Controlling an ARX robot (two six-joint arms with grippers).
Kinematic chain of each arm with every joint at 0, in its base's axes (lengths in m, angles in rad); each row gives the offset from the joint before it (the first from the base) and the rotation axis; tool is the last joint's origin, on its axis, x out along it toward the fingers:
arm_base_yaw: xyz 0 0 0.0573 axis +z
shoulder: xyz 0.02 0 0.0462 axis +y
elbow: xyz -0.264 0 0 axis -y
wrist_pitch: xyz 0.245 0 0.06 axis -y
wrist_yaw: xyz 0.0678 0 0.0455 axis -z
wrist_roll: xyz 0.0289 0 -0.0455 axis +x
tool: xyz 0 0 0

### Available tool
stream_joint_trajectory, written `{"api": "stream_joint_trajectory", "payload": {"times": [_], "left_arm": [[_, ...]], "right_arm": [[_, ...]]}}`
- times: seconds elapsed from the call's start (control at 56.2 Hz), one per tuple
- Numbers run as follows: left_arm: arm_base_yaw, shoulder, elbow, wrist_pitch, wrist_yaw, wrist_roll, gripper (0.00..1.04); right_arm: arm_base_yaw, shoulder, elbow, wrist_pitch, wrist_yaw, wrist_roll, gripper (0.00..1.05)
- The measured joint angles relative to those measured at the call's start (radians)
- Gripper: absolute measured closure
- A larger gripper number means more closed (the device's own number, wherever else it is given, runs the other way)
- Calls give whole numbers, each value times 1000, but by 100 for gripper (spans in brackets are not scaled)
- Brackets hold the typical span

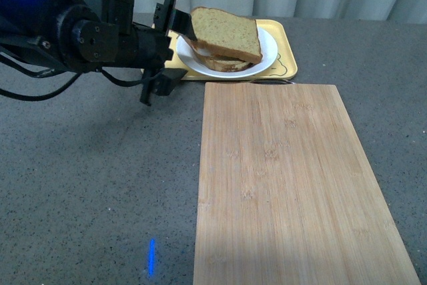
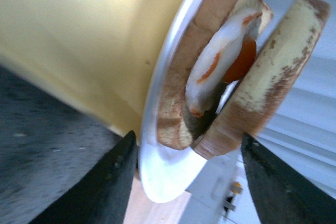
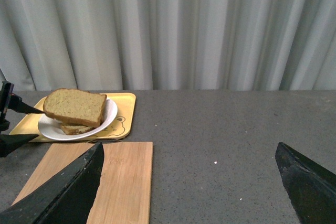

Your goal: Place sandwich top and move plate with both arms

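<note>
Left hand [image 1: 175, 35]: at the near-left rim of the plate, fingers about half open, one above and one below the sandwich top's left edge; grip on the slice not discernible.
Sandwich top [image 1: 227, 33]: brown wholemeal slice, tilted, over the egg slice, left edge raised.
Egg slice [image 2: 197, 72]: on the plate, fried egg [image 2: 220, 61] on top, just under the sandwich top.
Plate [image 1: 263, 65]: white, round, on the yellow tray [image 1: 283, 38] at the far side of the table [image 1: 93, 185].
Cutting board [image 1: 287, 185]: bamboo, just in front of the tray.
Right hand [image 3: 191, 182]: spread wide, empty, above the table, well apart from the plate.
</note>
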Motion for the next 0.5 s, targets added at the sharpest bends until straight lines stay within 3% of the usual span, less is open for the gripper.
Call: {"api": "stream_joint_trajectory", "payload": {"times": [0.196, 0.249, 0.303, 0.41, 0.499], "left_arm": [[18, -160, -133, -94, -177, 312, 13], [21, -175, -256, 286, -385, 644, 26], [31, -204, -390, 530, -425, 861, 37], [53, -289, -569, 748, -422, 1118, 53], [85, -463, -756, 834, -395, 1260, 76]], "right_arm": [[0, 0, 0, 0, 0, 0, 9], [0, 0, 0, 0, 0, 0, 9], [0, 0, 0, 0, 0, 0, 9], [0, 0, 0, 0, 0, 0, 9], [0, 0, 0, 0, 0, 0, 9]]}}
